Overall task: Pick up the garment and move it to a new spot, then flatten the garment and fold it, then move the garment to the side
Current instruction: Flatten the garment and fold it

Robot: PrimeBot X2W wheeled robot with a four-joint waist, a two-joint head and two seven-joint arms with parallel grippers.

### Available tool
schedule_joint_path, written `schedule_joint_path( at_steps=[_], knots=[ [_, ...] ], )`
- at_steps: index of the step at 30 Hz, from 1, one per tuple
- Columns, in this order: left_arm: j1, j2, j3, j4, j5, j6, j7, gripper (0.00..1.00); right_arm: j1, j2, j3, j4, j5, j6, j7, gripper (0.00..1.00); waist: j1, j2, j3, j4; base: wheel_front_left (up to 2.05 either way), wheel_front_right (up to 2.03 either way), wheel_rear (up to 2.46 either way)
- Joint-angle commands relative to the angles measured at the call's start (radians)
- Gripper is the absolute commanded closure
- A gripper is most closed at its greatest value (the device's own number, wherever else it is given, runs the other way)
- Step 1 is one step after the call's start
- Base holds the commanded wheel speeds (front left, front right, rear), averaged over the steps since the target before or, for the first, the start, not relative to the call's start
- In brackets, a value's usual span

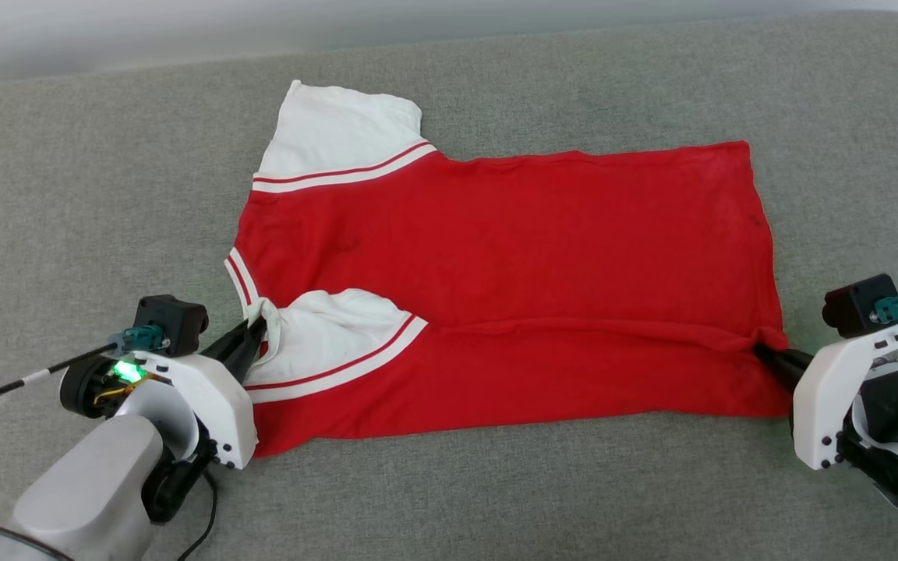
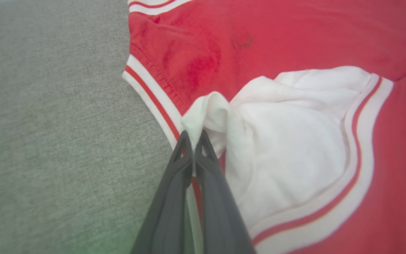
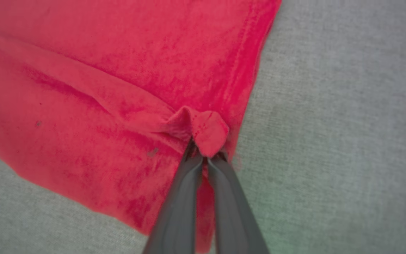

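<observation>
- One grey fabric surface (image 1: 496, 483) spans my head view, and everything else lies on it.
- The garment (image 1: 511, 249) lies spread across the middle of that surface, plain red side up, with the neck end toward 9 o'clock and the hem toward 3 o'clock.
- A long raised crease (image 1: 574, 327) runs across the red body, from the near sleeve toward 3 o'clock as far as the right gripper.
- The far sleeve (image 1: 332, 132) is white with red-and-white trim and lies flat at 10 o'clock from the garment's centre.
- The near sleeve (image 1: 324, 327), also white, sits rumpled on top of the red body at 8 o'clock.
- The striped neckline trim (image 1: 240, 276) shows at 9 o'clock, between the two sleeves.
- My left gripper (image 1: 258, 327) is at 8 o'clock of the garment, clenched on a bunched bit of white sleeve cloth just beside the neckline trim. In the left wrist view I see both fingers (image 2: 171, 183) pressed together on that cloth.
- My right gripper (image 1: 761, 351) is at 4 o'clock, at the hem edge, clamped on a small red tuck of the garment. In the right wrist view the cloth puckers up over the closed fingertips (image 3: 192, 165).
</observation>
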Motion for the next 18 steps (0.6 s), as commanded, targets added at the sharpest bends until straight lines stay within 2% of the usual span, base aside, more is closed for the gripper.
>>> schedule_joint_path(
  at_steps=[1, 3, 4, 5, 6, 7, 13, 18],
  knots=[
    [-0.015, -0.012, -0.004, 0.031, -0.006, -0.012, -0.007, 1.00, -0.008, 0.015, 0.018, 0.017, 0.005, 0.000, -0.006, 1.00, -0.0002, 0.0000, -0.002, 0.002, 0.00, 0.00, 0.00],
    [-0.023, -0.024, -0.004, 0.066, -0.012, -0.027, -0.014, 1.00, -0.019, 0.016, 0.026, 0.024, 0.009, 0.000, -0.021, 1.00, -0.0002, 0.0000, -0.010, 0.004, 0.00, 0.00, 0.00],
    [-0.027, -0.027, -0.003, 0.082, -0.016, -0.034, -0.016, 1.00, -0.022, 0.014, 0.028, 0.027, 0.012, 0.000, -0.030, 0.89, -0.0002, 0.0000, -0.016, 0.006, 0.00, 0.00, 0.00],
    [-0.032, -0.027, -0.004, 0.097, -0.015, -0.038, -0.017, 0.88, -0.023, 0.010, 0.031, 0.029, 0.014, 0.000, -0.037, 0.67, -0.0002, 0.0000, -0.023, 0.008, 0.00, 0.00, 0.00],
    [-0.037, -0.026, -0.006, 0.110, -0.013, -0.042, -0.017, 0.24, -0.023, 0.006, 0.035, 0.029, 0.016, 0.000, -0.043, 0.52, -0.0002, 0.0000, -0.031, 0.011, 0.00, 0.00, 0.00],
    [-0.043, -0.025, -0.007, 0.118, -0.011, -0.043, -0.020, 0.00, -0.020, 0.002, 0.037, 0.029, 0.017, 0.000, -0.050, 0.00, -0.0002, 0.0000, -0.040, 0.013, 0.00, 0.00, 0.00],
    [-0.075, 0.009, 0.004, 0.107, -0.014, -0.057, -0.016, 0.00, 0.001, -0.017, 0.036, 0.002, 0.026, 0.000, -0.085, 0.00, -0.0002, 0.0000, -0.091, 0.028, 0.00, 0.00, 0.00],
    [-0.112, 0.065, -0.007, 0.038, -0.009, -0.060, 0.059, 0.00, 0.018, -0.029, 0.027, -0.028, 0.019, 0.000, -0.095, 0.00, -0.0002, 0.0000, -0.115, 0.039, 0.00, 0.00, 0.00]
  ],
)
